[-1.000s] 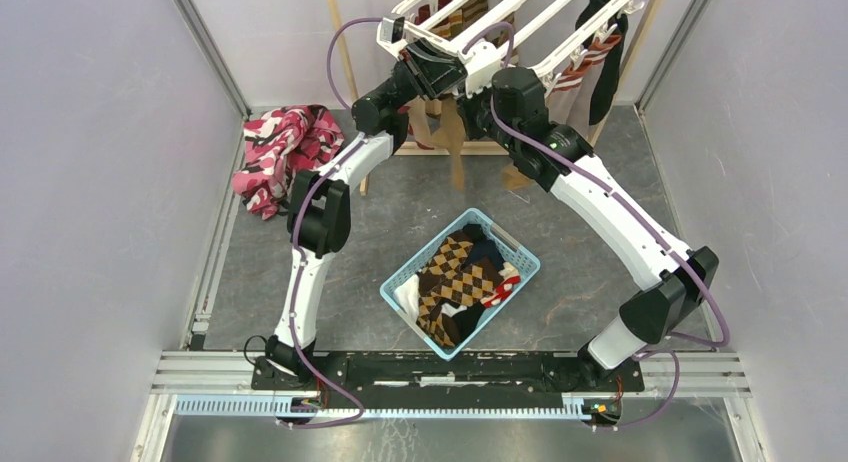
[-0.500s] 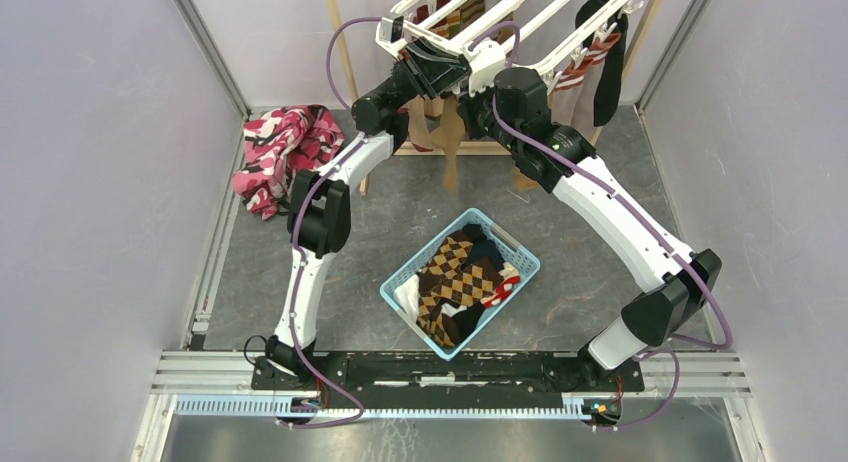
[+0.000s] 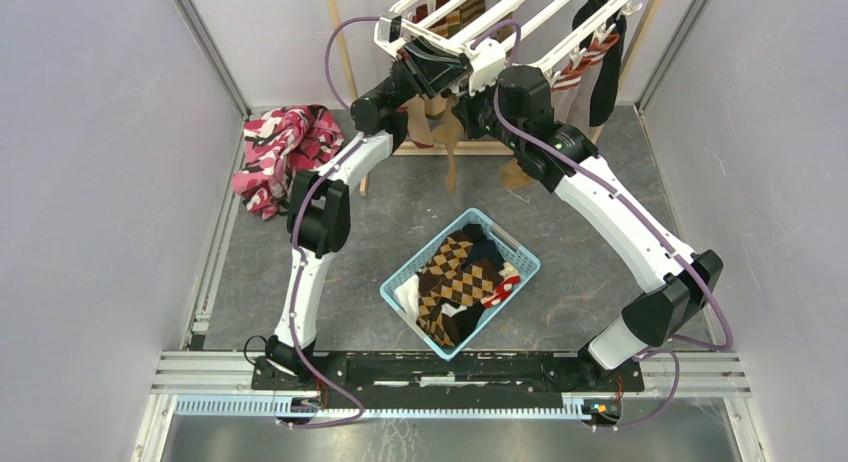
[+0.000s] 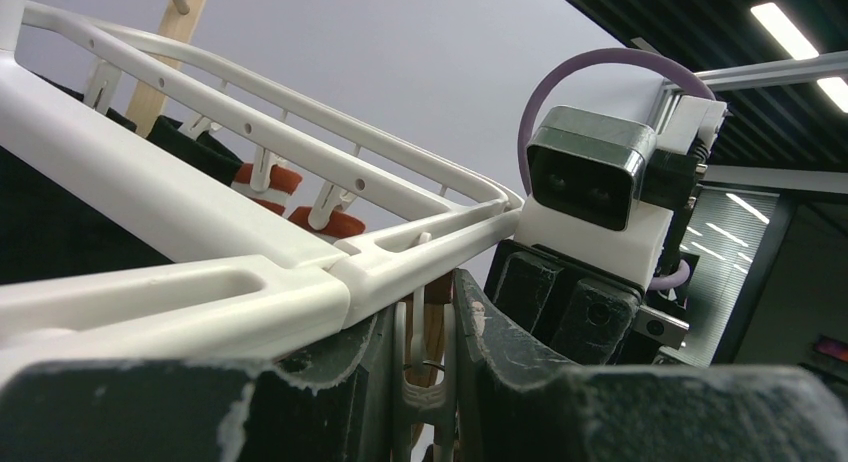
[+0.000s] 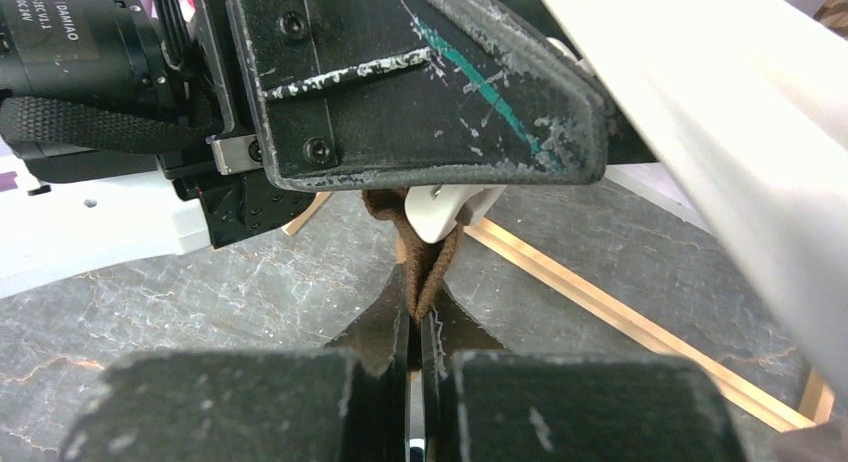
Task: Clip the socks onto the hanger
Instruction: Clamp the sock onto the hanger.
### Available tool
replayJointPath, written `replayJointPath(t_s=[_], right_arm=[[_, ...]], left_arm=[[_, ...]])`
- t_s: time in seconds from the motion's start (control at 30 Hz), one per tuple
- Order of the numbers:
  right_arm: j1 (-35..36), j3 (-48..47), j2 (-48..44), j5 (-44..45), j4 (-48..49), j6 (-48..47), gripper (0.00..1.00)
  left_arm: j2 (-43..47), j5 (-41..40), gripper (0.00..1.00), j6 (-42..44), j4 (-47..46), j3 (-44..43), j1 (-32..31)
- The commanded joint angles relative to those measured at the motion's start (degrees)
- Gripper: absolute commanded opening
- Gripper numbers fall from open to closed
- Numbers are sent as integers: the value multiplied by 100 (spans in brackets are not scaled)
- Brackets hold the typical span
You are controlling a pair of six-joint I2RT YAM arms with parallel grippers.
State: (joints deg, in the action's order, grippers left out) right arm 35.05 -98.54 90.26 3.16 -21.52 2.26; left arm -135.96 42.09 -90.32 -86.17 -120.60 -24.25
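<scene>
White plastic bar hanger (image 3: 520,12) sits at 12 to 1 o'clock in the top view. Already hung on it: long black sock (image 3: 603,82) and grey sock with red-white striped cuff (image 3: 578,77) at 1 o'clock, brown striped sock (image 3: 462,7) at 12. Both arms reach to the hanger's near corner, where left gripper (image 3: 445,82) and right gripper (image 3: 472,97) meet. Long tan sock (image 3: 450,157) dangles just below them. Light blue mesh basket (image 3: 425,252) at centre holds more socks, brown argyle sock (image 3: 455,282) on top. Call it mid-task: several hung, one in hand, a basketful left. Pink, red and black patterned cloth (image 3: 280,152) at 9 o'clock, not part of the job.

Left wrist view: left gripper's fingers are partly closed, pinching a small white clip (image 4: 422,387) from both sides under the hanger bar. A sliver of tan shows behind it. The top view hides this clip under the arms.

Right wrist view: right gripper is clamped tight on the tan sock's edge at 6 o'clock, fabric running up to the clip's mouth at 12. Only this view shows sock meeting clip; whether the clip bites it, cannot tell. Likely left for this sock: let the clip close, then release.
</scene>
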Motion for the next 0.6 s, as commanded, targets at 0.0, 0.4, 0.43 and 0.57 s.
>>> replayJointPath(t_s=[0.0,0.4,0.43,0.57], right_arm=[[-283,-249,-327,-33,741,314,0],[-679,-37,-327,-928,974,947,0],[-689,-25,-319,-924,970,950,0],[-712,29,-307,-783,983,909,0]], left_arm=[[99,351,14,182,-1333,-126,102],[122,272,16,182,-1334,-114,100],[122,254,16,175,-1336,-113,99],[146,258,16,147,-1337,-114,105]])
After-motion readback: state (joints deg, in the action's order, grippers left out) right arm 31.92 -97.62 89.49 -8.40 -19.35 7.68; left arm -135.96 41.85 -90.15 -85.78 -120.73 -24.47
